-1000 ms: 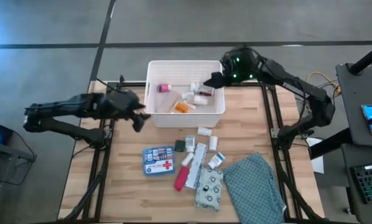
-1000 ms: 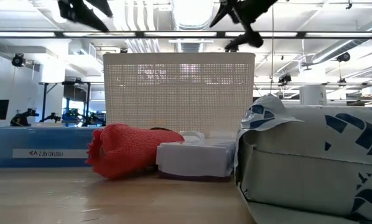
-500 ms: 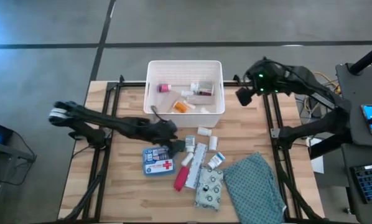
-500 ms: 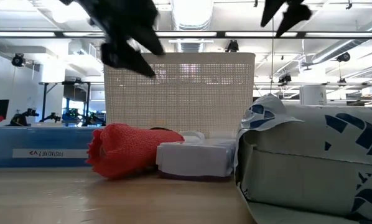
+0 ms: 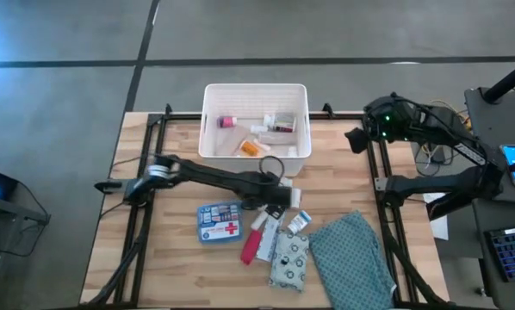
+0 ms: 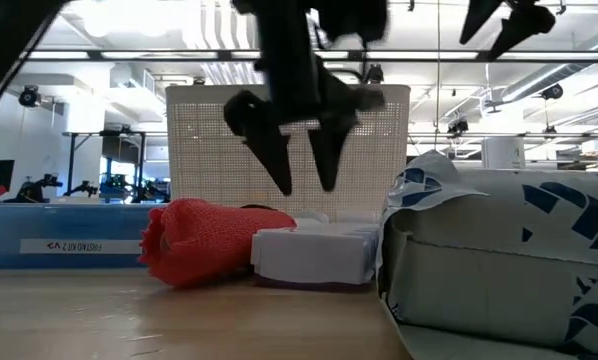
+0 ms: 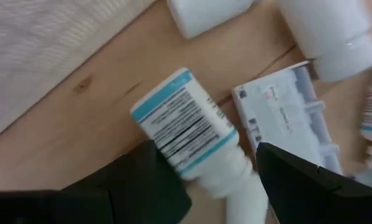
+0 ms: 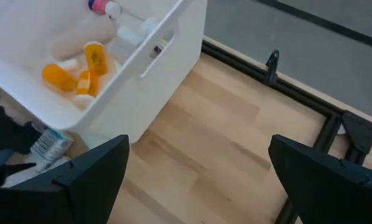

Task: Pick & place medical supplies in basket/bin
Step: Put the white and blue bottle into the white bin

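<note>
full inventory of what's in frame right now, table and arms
basket: 1, white, far middle of the table
items in basket: several, including orange vials and a pink-capped bottle
first-aid box: 1, blue with red cross, near left of the pile
red item: 1, in the pile beside the box
labelled bottle: 1, white with blue band, between the left fingers
patterned pouch: 1, near edge
cloth: 1, teal, near right
left gripper: open, over the pile
right gripper: open, at the far right table edge
</note>
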